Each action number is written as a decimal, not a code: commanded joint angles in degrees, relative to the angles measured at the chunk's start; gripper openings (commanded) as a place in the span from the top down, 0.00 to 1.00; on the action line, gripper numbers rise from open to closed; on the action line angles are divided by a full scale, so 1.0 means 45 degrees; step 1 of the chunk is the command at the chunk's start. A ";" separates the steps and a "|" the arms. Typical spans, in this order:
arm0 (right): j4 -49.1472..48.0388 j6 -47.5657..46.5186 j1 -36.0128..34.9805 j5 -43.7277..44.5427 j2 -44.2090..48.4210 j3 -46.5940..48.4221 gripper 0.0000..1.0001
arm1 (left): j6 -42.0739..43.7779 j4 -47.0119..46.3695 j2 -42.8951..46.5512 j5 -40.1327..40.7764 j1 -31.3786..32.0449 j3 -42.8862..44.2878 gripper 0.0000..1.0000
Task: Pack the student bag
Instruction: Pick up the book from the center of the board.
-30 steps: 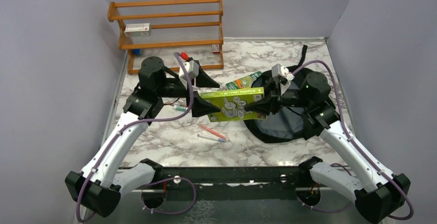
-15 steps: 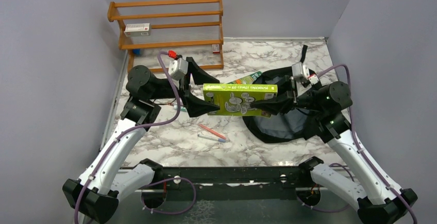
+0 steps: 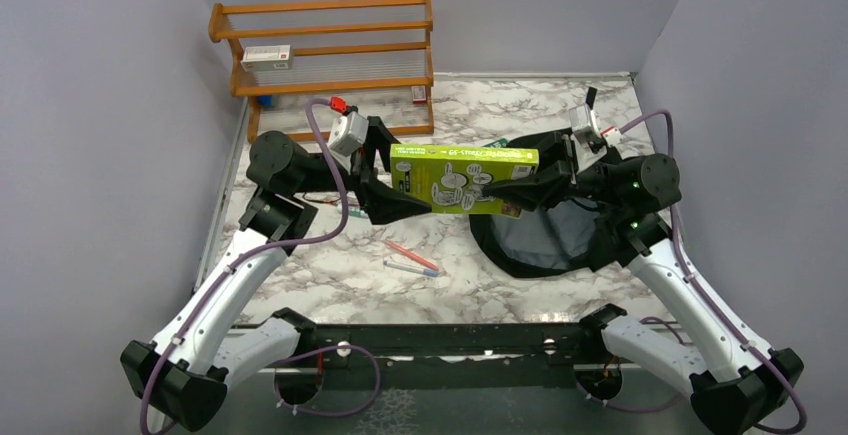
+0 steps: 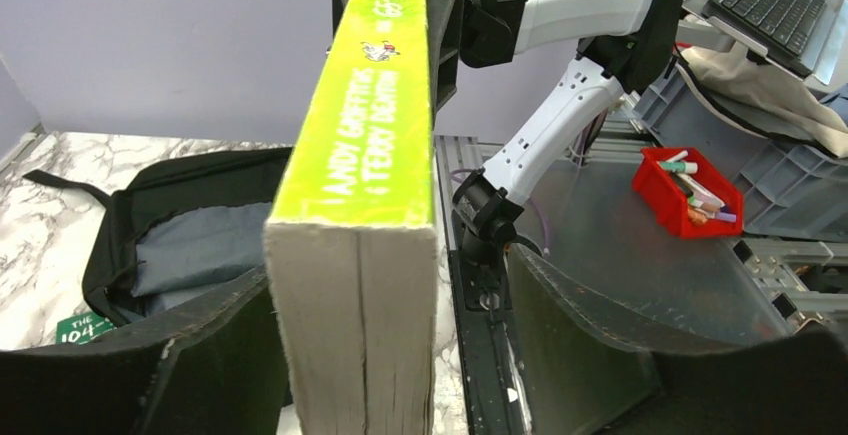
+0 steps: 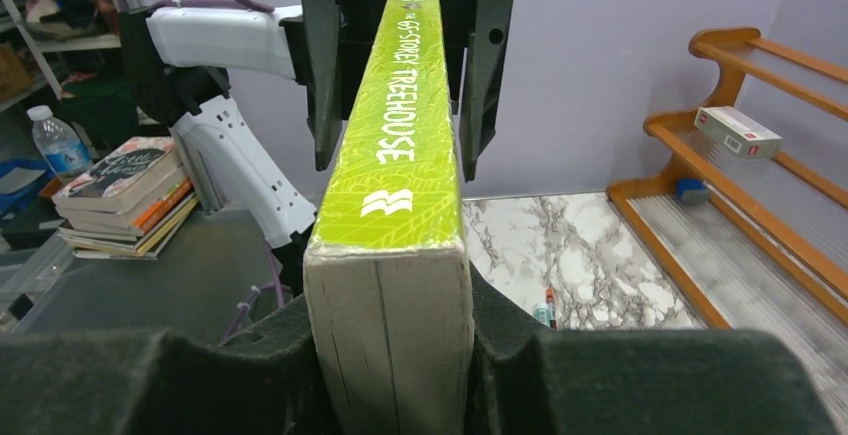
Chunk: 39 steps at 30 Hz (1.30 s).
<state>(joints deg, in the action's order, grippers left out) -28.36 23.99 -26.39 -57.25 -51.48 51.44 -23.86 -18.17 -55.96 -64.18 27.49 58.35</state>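
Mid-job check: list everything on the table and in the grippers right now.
book: one, lime green, held in the air over the middle of the table
second book: one, dark green, flat on the table beside the backpack, mostly hidden
backpack: one, black with grey lining, open, on the table right of centre
pens: at least four, one red and one pale, on the table near the front, one teal and one reddish farther back
rack: one, orange-brown wood, far left corner
boxes: two, one white and one small red and white, on the rack
table: one, white-grey marble
left gripper: black, open, astride one end of the book
right gripper: black, shut on the other end of the book
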 commanded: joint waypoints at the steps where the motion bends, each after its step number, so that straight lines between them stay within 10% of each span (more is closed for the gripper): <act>1: -0.1569 0.0483 0.0006 0.0141 -0.0044 0.0660 0.99 | -0.0096 -0.0449 -0.0125 0.0002 0.0194 -0.0154 0.31; 18: -0.1530 0.0533 0.0006 0.0114 -0.0167 0.0478 0.99 | 0.0048 -0.0512 -0.0375 -0.0294 0.0430 -0.0036 0.97; 22: -0.0786 0.0049 -0.0010 0.0400 -0.0094 0.0516 0.99 | 0.0148 -0.0527 -0.0378 -0.0400 0.0469 -0.0073 1.00; 30: 0.3565 -0.2389 0.0001 0.2390 0.0730 0.1090 0.33 | 0.0296 -0.0532 -0.0300 0.1088 0.0474 -0.0611 1.00; 39: 0.7411 -0.3272 0.0004 0.8245 0.2961 0.0740 0.17 | 0.0487 -0.0493 -0.0847 0.3897 0.0455 -0.1363 1.00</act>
<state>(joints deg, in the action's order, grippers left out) -3.36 11.53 -26.44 -36.49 -42.81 55.75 -22.59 -17.45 -59.20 -56.27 29.52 52.80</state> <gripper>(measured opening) 0.820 0.292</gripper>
